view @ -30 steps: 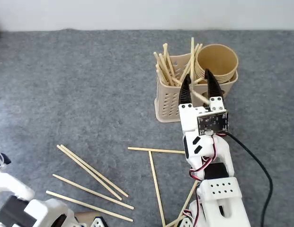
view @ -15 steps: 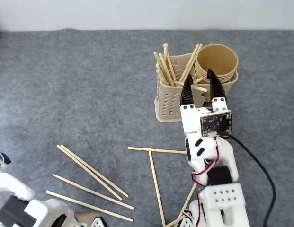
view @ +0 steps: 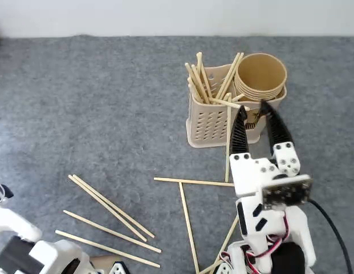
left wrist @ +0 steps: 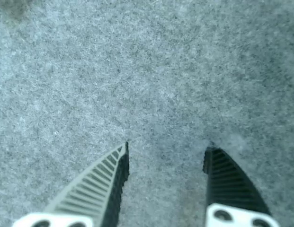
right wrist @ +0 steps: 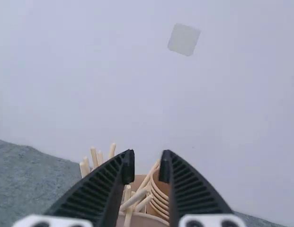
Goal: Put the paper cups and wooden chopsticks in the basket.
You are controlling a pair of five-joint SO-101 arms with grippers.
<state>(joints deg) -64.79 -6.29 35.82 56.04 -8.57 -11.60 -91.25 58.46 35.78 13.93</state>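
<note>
right tool [view: 253,109] jaws apart, empty, pulled back from basket [view: 206,123] toward lower right | one chopstick [view: 227,162] now leans down basket front, tip on table [view: 80,103] | paper cups [view: 261,73] sit in basket | left tool [left wrist: 165,152] spread open above table

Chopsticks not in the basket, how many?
8 chopsticks, maybe more: four at left, two at centre, one leaning on the basket, one by the arm, which may hide others.
</note>
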